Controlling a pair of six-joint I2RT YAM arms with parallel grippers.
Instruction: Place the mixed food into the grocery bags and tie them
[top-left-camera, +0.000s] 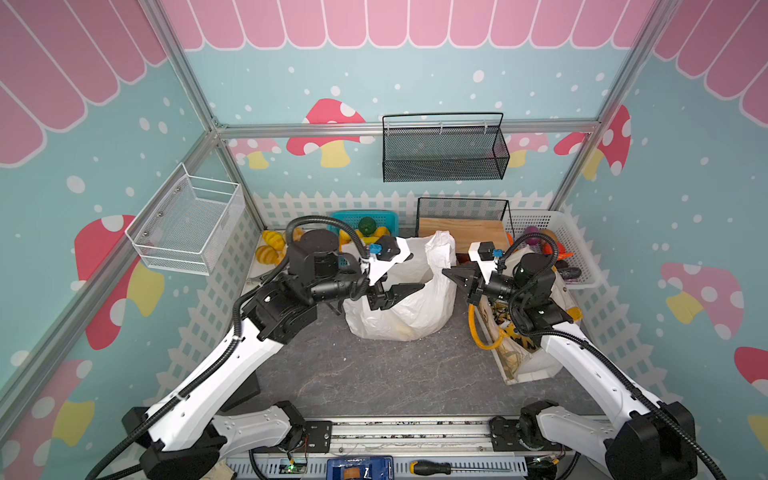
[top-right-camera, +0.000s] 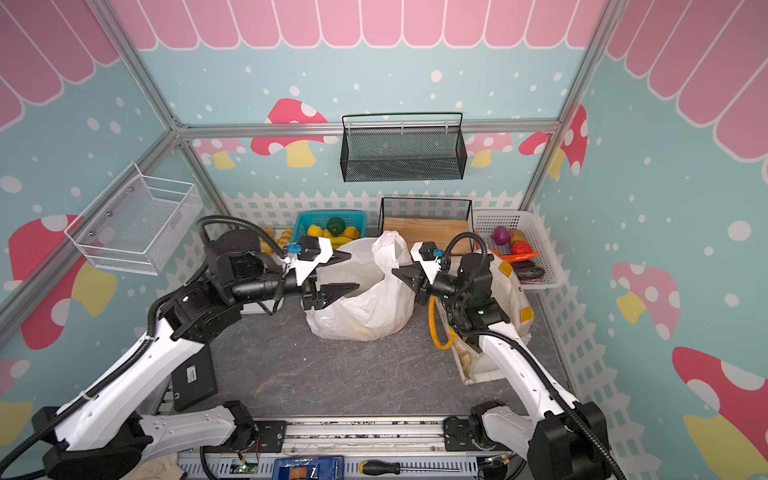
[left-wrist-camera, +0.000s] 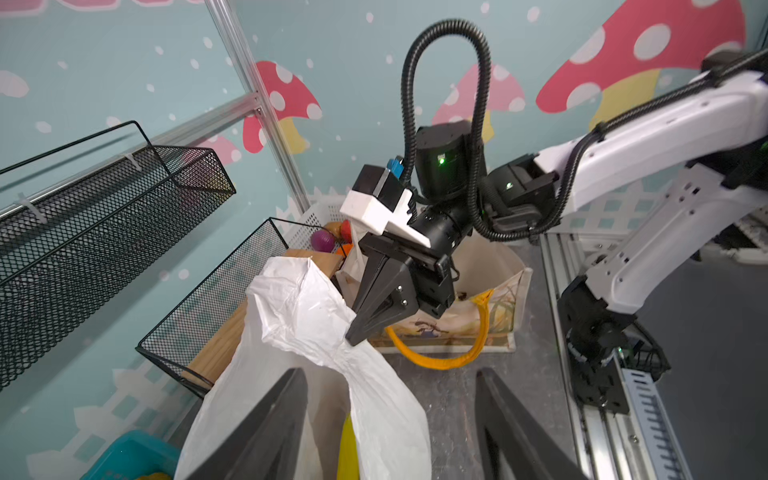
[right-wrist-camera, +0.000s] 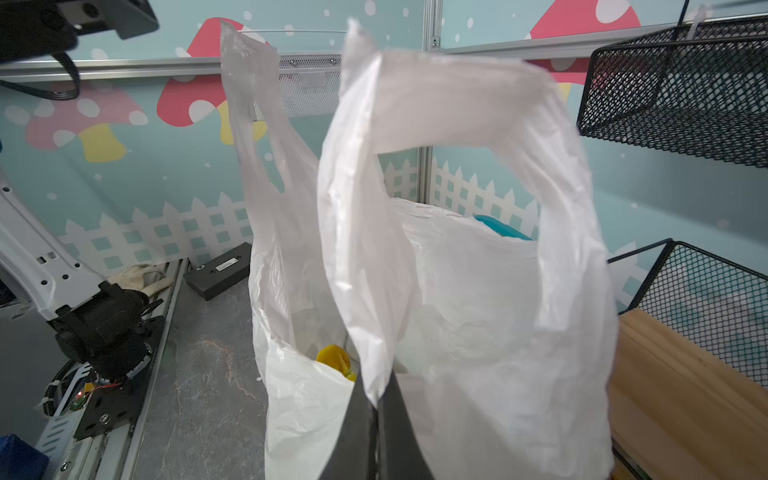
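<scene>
Tabletop (top-left-camera: 374, 374) | white bag (top-left-camera: 399, 307) hides most food (right-wrist-camera: 332, 358) | right gripper (top-left-camera: 448, 275) pinching it

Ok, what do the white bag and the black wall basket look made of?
The white carrier bag looks like thin plastic film: crinkled, translucent, slightly glossy. The black wall basket is probably painted metal, matte: fine mesh, wire rim.

Bare tabletop (top-left-camera: 365, 374) open in front of white carrier bag (top-left-camera: 415, 307), canvas tote (top-left-camera: 513, 363) blocking the right side, black mesh tray (top-left-camera: 463, 212) and teal basket (top-left-camera: 386, 217) close behind.
</scene>
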